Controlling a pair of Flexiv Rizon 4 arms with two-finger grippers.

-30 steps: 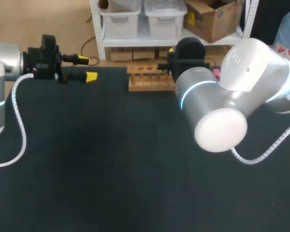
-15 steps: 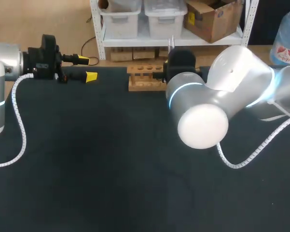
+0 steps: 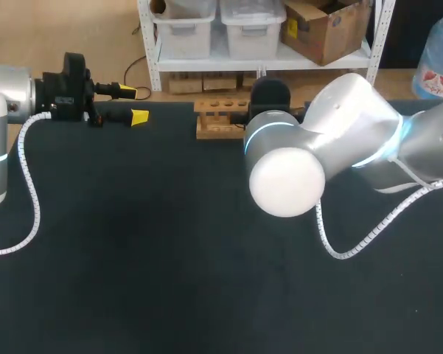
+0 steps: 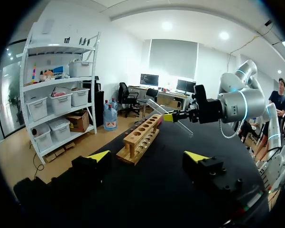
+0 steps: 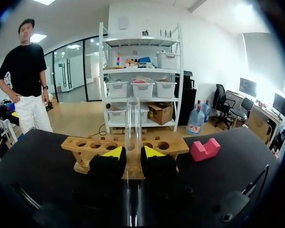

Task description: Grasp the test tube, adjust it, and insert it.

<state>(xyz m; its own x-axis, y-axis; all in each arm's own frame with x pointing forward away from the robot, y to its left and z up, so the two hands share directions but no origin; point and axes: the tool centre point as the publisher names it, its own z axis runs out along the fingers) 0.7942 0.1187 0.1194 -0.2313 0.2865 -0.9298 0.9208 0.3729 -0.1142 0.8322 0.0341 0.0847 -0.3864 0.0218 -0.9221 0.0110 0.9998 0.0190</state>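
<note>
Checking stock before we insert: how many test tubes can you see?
1: the test tube held in the right gripper, by the wooden rack. The arm may hide others.

Overhead we look down on the table [image 3: 133, 243] from behind, our left wrist views the wooden rack [image 4: 141, 140] from afar, our right wrist from close.

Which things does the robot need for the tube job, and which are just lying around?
For the job: test tube, held in the right tool; wooden rack with holes.
Just lying about: pink block beside the rack; left tool, open, holding nothing.
</note>
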